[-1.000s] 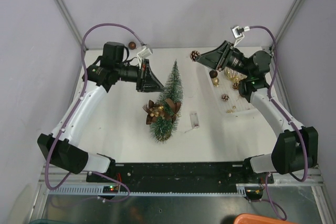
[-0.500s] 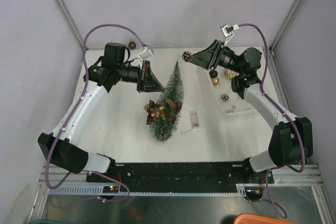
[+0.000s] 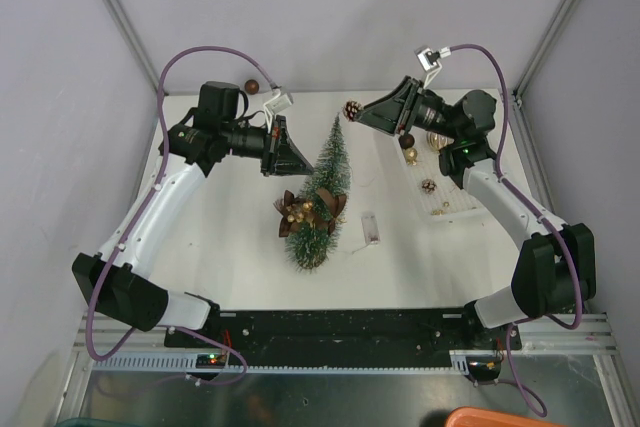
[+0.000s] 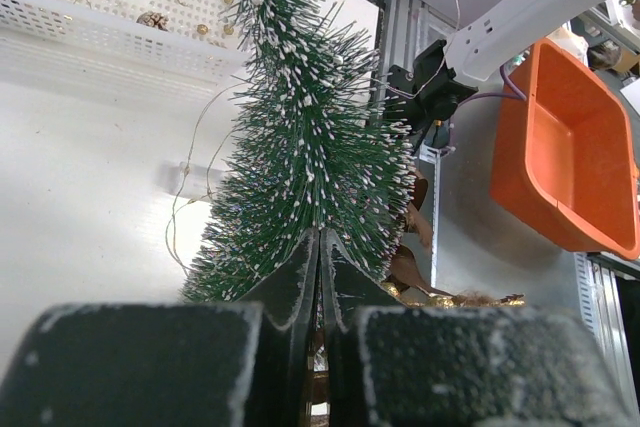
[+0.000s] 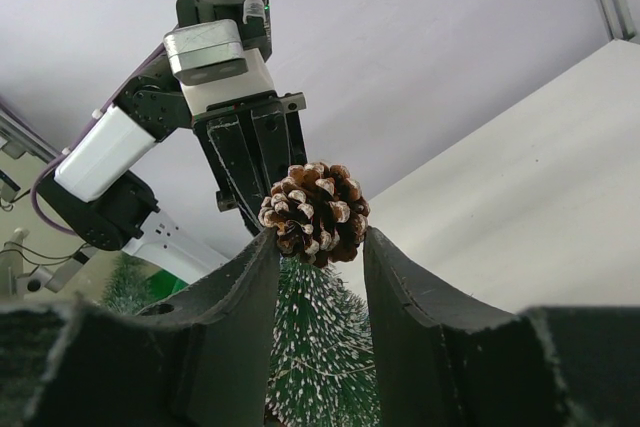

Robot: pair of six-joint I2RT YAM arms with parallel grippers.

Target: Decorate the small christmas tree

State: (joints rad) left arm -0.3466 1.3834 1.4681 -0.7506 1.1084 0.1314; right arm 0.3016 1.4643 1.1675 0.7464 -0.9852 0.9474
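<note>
Right wrist: right end effector (image 5: 318, 247) pinches a pinecone (image 5: 314, 212) near the small christmas tree (image 5: 320, 342); left end effector (image 4: 319, 247) pressed together.

A slim dark green bottle-brush tree with frosted bristles (image 3: 324, 175) is on the white worktop (image 3: 230, 237), its tip toward the far edge. A brown bow with gold berries (image 3: 305, 209) sits on its lower half. The left arm's fingers (image 3: 290, 157) are just beside the tree's upper left side. The right arm's fingers (image 3: 380, 110) carry a brown pine cone (image 3: 353, 108) at their tips, above and right of the tree tip. A white perforated plastic basket (image 3: 462, 205) holding brown and gold baubles lies under the right arm.
</note>
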